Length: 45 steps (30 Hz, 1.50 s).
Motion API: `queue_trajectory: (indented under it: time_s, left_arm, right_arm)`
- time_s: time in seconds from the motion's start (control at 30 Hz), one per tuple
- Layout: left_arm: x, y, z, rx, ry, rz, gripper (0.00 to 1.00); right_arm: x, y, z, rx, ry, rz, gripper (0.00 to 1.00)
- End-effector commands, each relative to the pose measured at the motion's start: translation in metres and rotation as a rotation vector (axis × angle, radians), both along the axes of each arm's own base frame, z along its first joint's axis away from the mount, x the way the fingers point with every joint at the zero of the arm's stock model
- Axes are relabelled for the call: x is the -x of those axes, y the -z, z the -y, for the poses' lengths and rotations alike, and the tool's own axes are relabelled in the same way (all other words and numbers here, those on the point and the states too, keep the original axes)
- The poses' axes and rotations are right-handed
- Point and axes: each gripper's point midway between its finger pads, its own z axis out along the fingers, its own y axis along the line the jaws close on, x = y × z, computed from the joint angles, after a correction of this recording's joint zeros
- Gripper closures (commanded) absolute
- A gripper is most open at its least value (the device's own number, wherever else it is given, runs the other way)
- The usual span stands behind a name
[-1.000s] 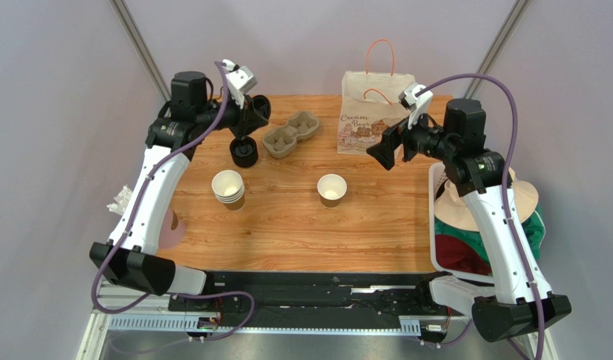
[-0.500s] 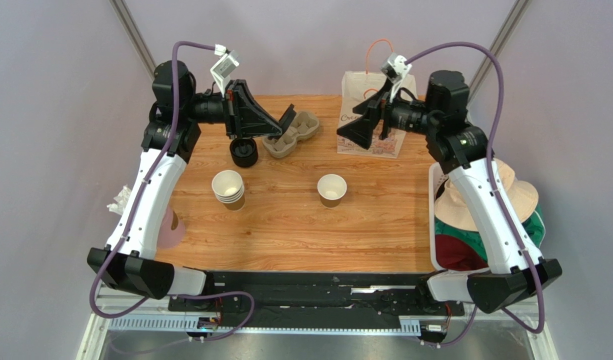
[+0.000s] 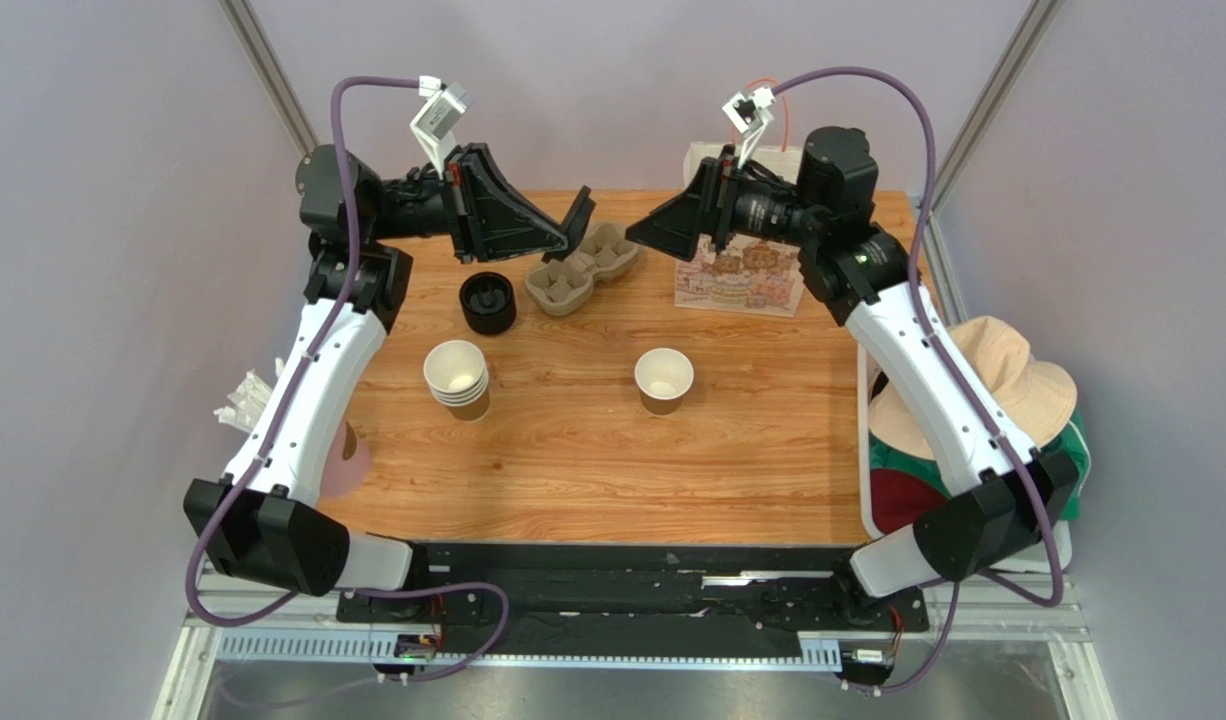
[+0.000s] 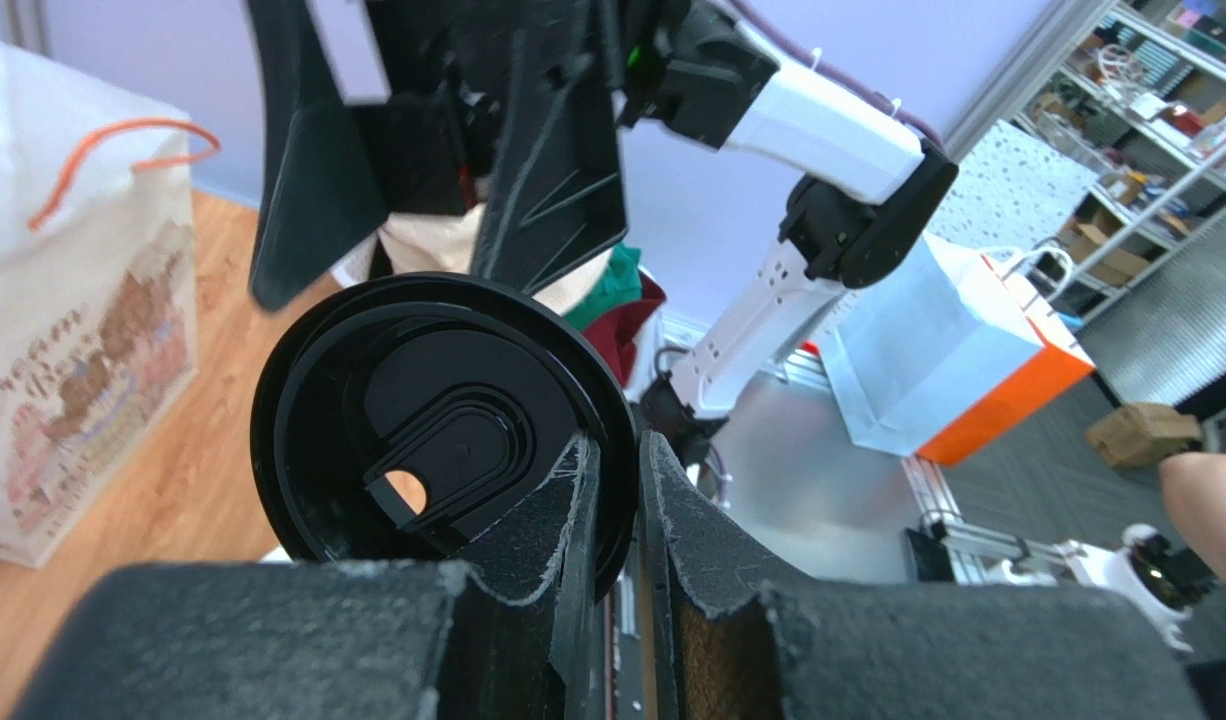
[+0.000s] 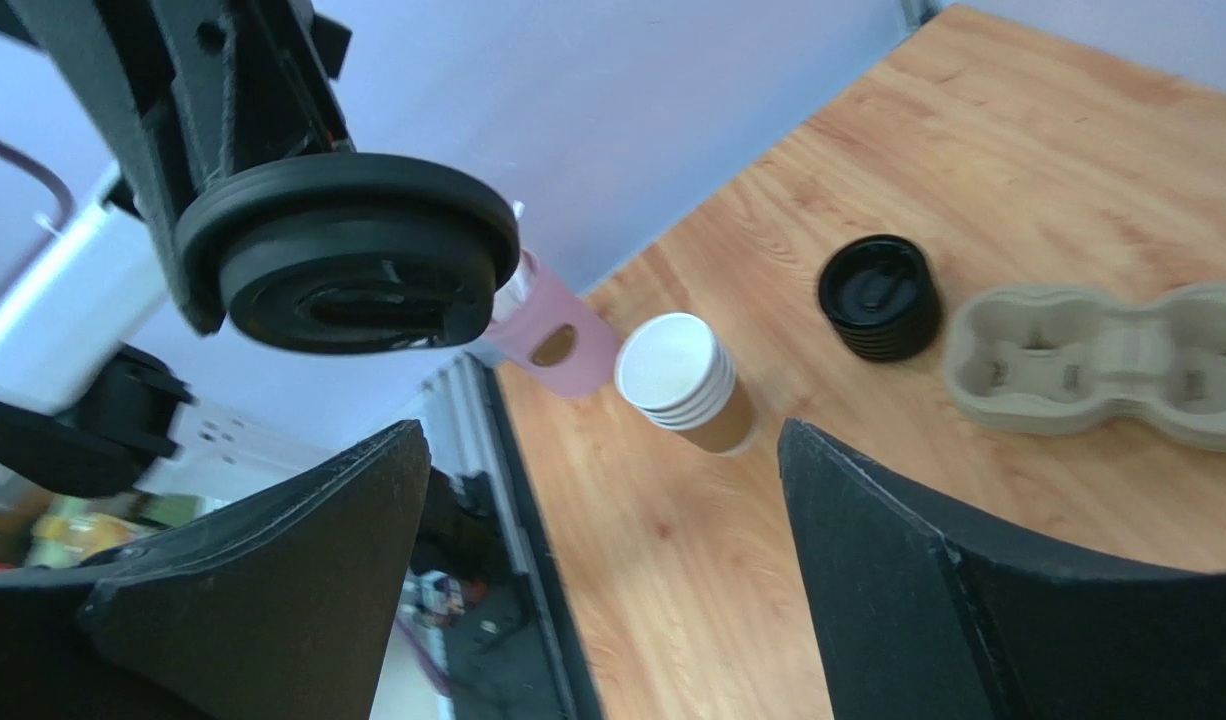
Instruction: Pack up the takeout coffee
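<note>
Takeout coffee cup [image 3: 663,378]: kraft-brown, white inside, no lid on. Stands upright and alone on the table [image 3: 574,480], low between the two grippers and nearer the arm bases than either of them.

Black sip lid [image 4: 439,435]: off the table, in the left gripper [image 4: 619,495].
- Jaws pinched nearly together on the lid's rim, one finger on each side of the edge.
- The left wrist view shows the lid's underside, with the sip opening visible.
- Lid is raised in the air, on edge in the overhead view.

Right gripper [image 3: 645,236]: jaws spread wide, nothing between them, touching nothing.
- Points at the left gripper across the far part of the table; the tips are near each other but apart.
- In the right wrist view the held lid sits up and to the left of the gap between its fingers, not inside it.
- The left wrist view shows the right gripper's dark fingers just beyond the lid; whether they touch it cannot be told there.

Around the grippers:
- Pulp cup carrier [image 3: 582,270] lies flat on the table, just beneath the left gripper's tips.
- Stack of black lids [image 3: 487,302] is under the left gripper's body, beside the carrier.
- Stack of lidless cups [image 3: 457,375] is nearer the bases than the lid stack, left of the single cup and well apart from it.
- Printed paper bag [image 3: 739,278] with orange handles stands behind and below the right gripper, partly hidden by that arm.
</note>
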Motion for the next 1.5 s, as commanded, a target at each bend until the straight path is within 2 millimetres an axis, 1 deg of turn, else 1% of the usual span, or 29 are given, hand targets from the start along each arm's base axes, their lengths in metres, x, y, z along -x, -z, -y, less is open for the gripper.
queue_trajectory:
  time_s: [0.0,0.07,0.1,0.13,0.17,0.2,0.23,0.27,0.3,0.37,0.47,0.53,0.67,0.83,0.87,1.0,1.17,1.47]
  left_arm:
    - [-0.011,-0.017,0.0,0.068,-0.063,0.073,0.98]
    - [-0.017,-0.017,0.001,0.085,-0.086,0.075,0.98]
    - [-0.02,-0.014,0.001,0.087,-0.092,0.064,0.98]
    - [-0.022,-0.014,0.002,0.095,-0.102,0.058,0.99]
    - [-0.023,-0.013,0.002,0.102,-0.105,0.06,0.99]
    - [-0.025,-0.01,0.003,0.103,-0.107,0.047,0.98]
    - [-0.024,-0.011,0.004,0.109,-0.109,0.052,0.98]
    - [-0.024,-0.01,0.005,0.109,-0.108,0.049,0.98]
    - [-0.025,-0.008,0.005,0.11,-0.111,0.044,0.99]
    - [-0.026,-0.01,0.005,0.122,-0.122,0.049,0.98]
    - [-0.03,-0.011,0.006,0.135,-0.137,0.046,0.99]
    - [-0.033,-0.011,0.006,0.146,-0.148,0.036,0.98]
    - [-0.036,-0.008,0.008,0.149,-0.152,0.02,0.98]
    - [-0.034,-0.005,0.011,0.149,-0.143,0.011,0.98]
    - [-0.034,-0.005,0.011,0.149,-0.143,0.011,0.98]
    - [-0.033,-0.004,0.011,0.152,-0.14,0.005,0.98]
    - [-0.031,-0.004,0.011,0.151,-0.137,0.007,0.98]
    - [-0.033,0.002,0.011,0.147,-0.138,0.003,0.99]
  right_arm:
    - [-0.008,-0.009,-0.02,-0.161,-0.081,-0.172,0.11]
    - [-0.01,-0.011,-0.024,-0.216,-0.111,-0.212,0.12]
    - [-0.014,-0.005,-0.027,-0.226,-0.115,-0.238,0.14]
    - [-0.015,-0.005,-0.028,-0.24,-0.12,-0.248,0.15]
    - [-0.016,-0.011,-0.029,-0.27,-0.129,-0.262,0.16]
    - [-0.019,-0.009,-0.03,-0.278,-0.131,-0.275,0.18]
    - [-0.02,-0.01,-0.031,-0.288,-0.137,-0.286,0.19]
    - [-0.018,-0.016,-0.032,-0.304,-0.156,-0.264,0.2]
    - [-0.018,-0.016,-0.032,-0.319,-0.166,-0.289,0.22]
    - [-0.015,-0.019,-0.033,-0.336,-0.18,-0.279,0.24]
    - [-0.018,-0.011,-0.036,-0.338,-0.171,-0.304,0.26]
    - [-0.021,-0.005,-0.038,-0.339,-0.166,-0.321,0.3]
    - [-0.021,0.0,-0.044,-0.338,-0.177,-0.333,0.34]
    - [-0.016,0.002,-0.057,-0.337,-0.214,-0.347,0.41]
    - [-0.015,-0.002,-0.058,-0.339,-0.228,-0.338,0.43]
    - [-0.017,0.003,-0.067,-0.33,-0.247,-0.356,0.46]
    - [-0.02,0.009,-0.069,-0.335,-0.254,-0.368,0.5]
    - [-0.012,-0.003,-0.066,-0.374,-0.298,-0.36,0.54]
